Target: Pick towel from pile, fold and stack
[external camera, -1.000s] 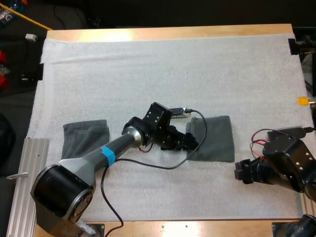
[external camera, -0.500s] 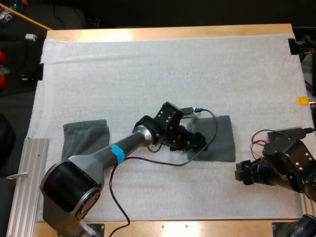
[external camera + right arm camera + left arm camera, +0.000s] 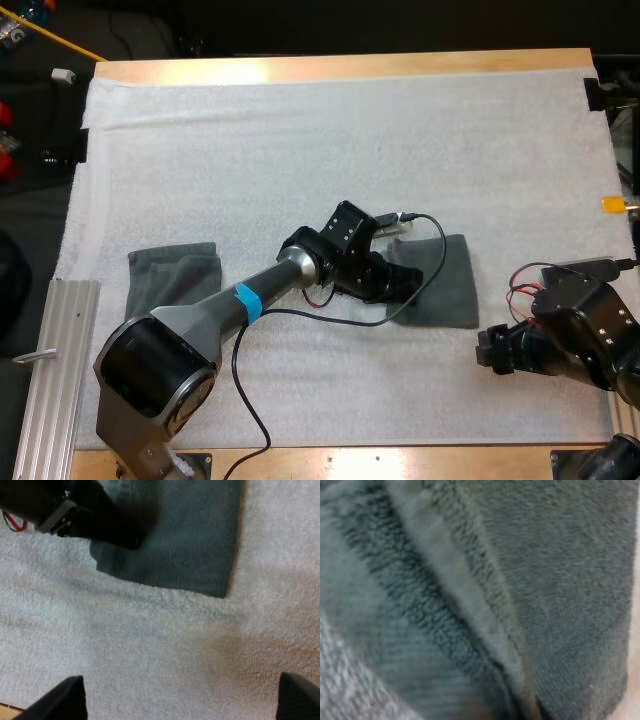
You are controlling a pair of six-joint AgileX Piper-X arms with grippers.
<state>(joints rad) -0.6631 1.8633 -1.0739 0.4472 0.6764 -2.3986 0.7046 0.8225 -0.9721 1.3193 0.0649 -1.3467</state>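
**High view.** My left pincer [image 3: 403, 284] sits low on the near edge of a flat dark grey-green towel [image 3: 448, 285]. Its tip is lost against the dark cloth and under its own wrist, so I cannot tell whether it is wide or narrow. My right pincer [image 3: 489, 350] hovers over the white terry cloth mat [image 3: 330, 150], just off that towel's corner and not touching it. A second dark grey-green towel [image 3: 175, 280], slightly rumpled, lies well back from the left pincer, beside the lower part of its arm. Beyond it a ribbed metal rail [image 3: 40, 370] is cut off at the edge of the wooden bench [image 3: 330, 68]. That makes two towels, two pincers and one rail.

**Left wrist view.** The towel is right up against the pincer — plush cloth with a paler fold running through it, too close to trace its outline.

**Right wrist view.** The right pincer's two black fingers [image 3: 70, 697] stand wide apart and hold nothing, with bare mat between them. Ahead lies the towel, one corner plain and its far part cut off. The left pincer covers its edge.
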